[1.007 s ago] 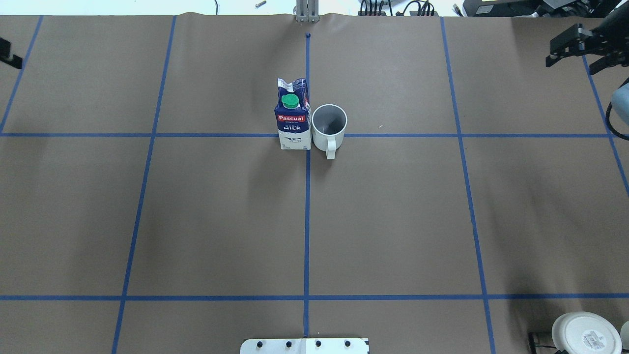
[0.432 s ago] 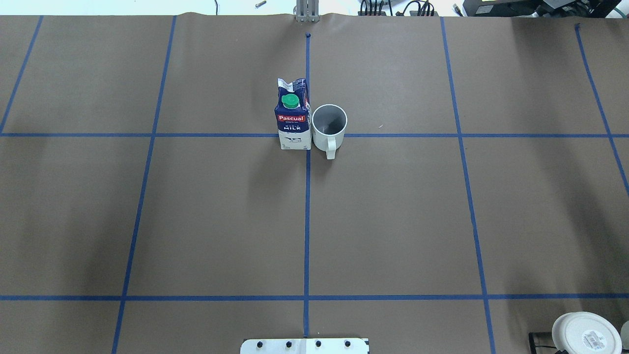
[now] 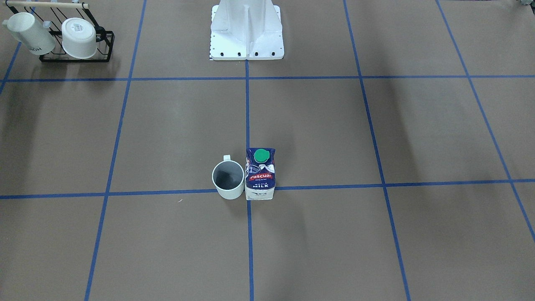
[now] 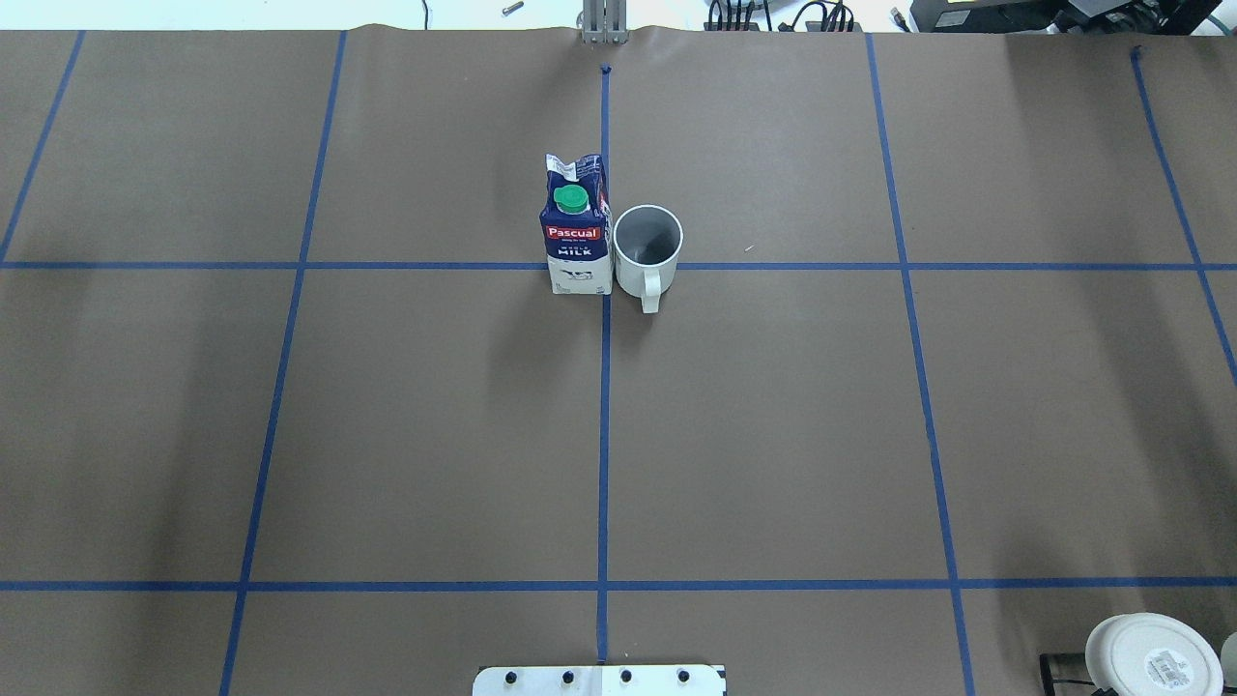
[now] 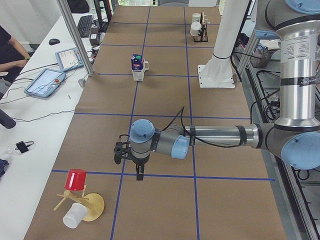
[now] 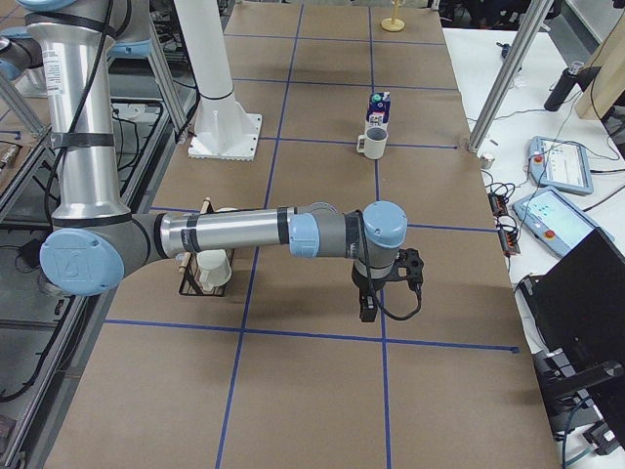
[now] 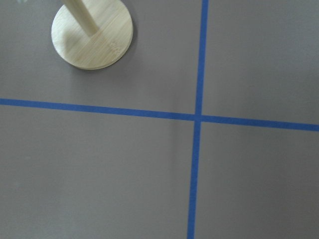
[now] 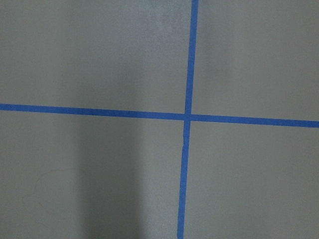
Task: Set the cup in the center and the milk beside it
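The cup (image 4: 647, 249) stands upright on the tabletop (image 4: 773, 435), mouth up. In the overhead view it is at 3 o'clock of the milk (image 4: 577, 232) and just beside it; contact cannot be confirmed. The foot of the milk covers the center crossing of the blue tape lines (image 4: 604, 387). The cup handle points to 6 o'clock, toward the robot. Treat the cup as rigid, glazed, probably slippery and breakable. Pinch one wall at the rim, or span the body from 3 to 9 o'clock, clear of the handle. Treat the milk as soft-walled paperboard of unknown fill. Grip its flat side panels at mid-height, below the gable, with moderate force. The left claw (image 5: 138, 172) and the right claw (image 6: 368, 308) hang well apart from both items. Both are spread open.
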